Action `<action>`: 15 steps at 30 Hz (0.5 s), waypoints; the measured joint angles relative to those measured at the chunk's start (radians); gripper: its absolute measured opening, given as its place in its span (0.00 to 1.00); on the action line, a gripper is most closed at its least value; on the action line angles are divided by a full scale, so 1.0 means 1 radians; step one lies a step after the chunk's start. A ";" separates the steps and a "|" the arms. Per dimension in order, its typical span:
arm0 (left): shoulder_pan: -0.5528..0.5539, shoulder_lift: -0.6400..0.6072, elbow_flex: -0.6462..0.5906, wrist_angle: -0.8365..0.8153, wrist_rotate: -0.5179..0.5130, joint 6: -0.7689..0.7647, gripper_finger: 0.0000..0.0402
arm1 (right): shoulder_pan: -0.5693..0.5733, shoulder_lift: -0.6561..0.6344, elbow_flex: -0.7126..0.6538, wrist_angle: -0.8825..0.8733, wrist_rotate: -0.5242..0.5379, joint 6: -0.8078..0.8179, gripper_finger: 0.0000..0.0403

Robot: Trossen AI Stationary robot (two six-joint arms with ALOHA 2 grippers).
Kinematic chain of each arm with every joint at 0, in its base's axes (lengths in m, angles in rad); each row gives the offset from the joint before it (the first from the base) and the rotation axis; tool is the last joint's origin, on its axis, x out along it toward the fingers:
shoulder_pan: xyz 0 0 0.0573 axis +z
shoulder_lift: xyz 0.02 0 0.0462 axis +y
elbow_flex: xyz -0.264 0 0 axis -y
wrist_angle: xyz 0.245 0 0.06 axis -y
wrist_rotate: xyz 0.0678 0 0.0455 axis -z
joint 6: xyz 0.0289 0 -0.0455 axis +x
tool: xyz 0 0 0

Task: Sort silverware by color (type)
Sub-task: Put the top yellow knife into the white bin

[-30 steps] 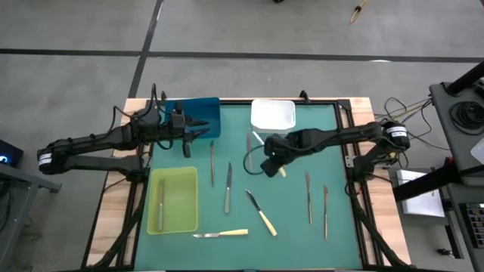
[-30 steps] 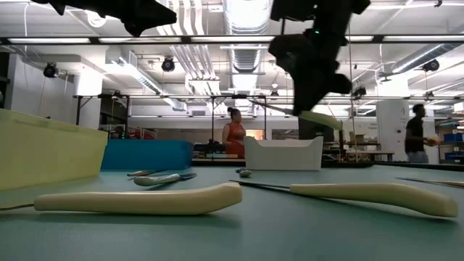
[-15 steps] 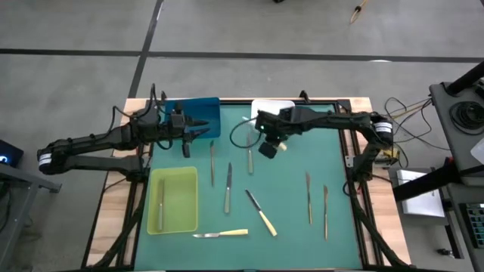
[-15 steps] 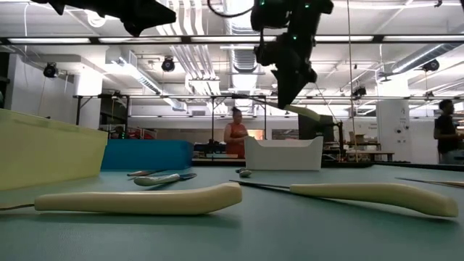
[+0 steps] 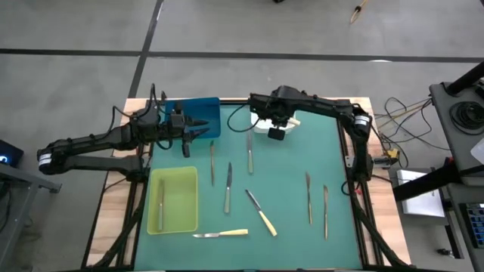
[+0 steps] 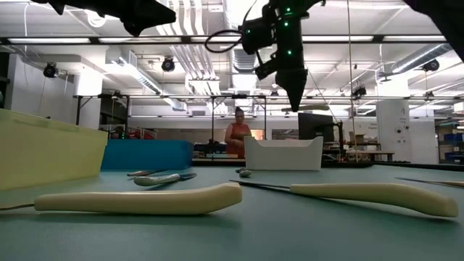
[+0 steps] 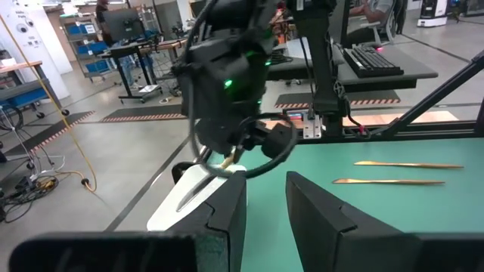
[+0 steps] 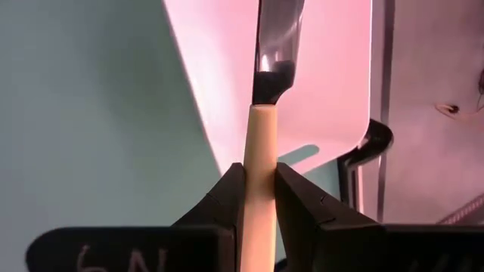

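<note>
Green matting covers the table [image 5: 333,151]. Nearest, at six o'clock, two cream-handled knives [image 5: 261,211] lie unsorted, with two grey and three copper-brown pieces beyond. One utensil sits in the yellow-green tray [image 5: 184,198]. At twelve o'clock the right gripper [image 5: 277,133] pinches a cream-handled knife [image 8: 259,162] over the white tray [image 8: 333,83]. The left gripper [image 5: 203,125] hangs over the blue tray [image 5: 204,106], fingers slightly apart, empty. The blue tray looks empty.
</note>
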 joint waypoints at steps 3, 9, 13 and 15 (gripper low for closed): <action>0.000 0.000 0.000 -0.005 0.000 0.002 0.19 | -0.022 0.023 0.030 -0.037 0.008 -0.017 0.11; 0.000 0.000 0.000 -0.010 0.000 0.008 0.19 | -0.065 0.066 0.059 -0.115 0.019 -0.036 0.11; 0.000 0.000 0.000 -0.010 -0.001 0.008 0.19 | -0.090 0.077 0.052 -0.134 0.019 -0.071 0.11; 0.000 0.000 0.000 -0.011 -0.001 0.008 0.19 | -0.101 0.086 0.048 -0.142 0.019 -0.088 0.11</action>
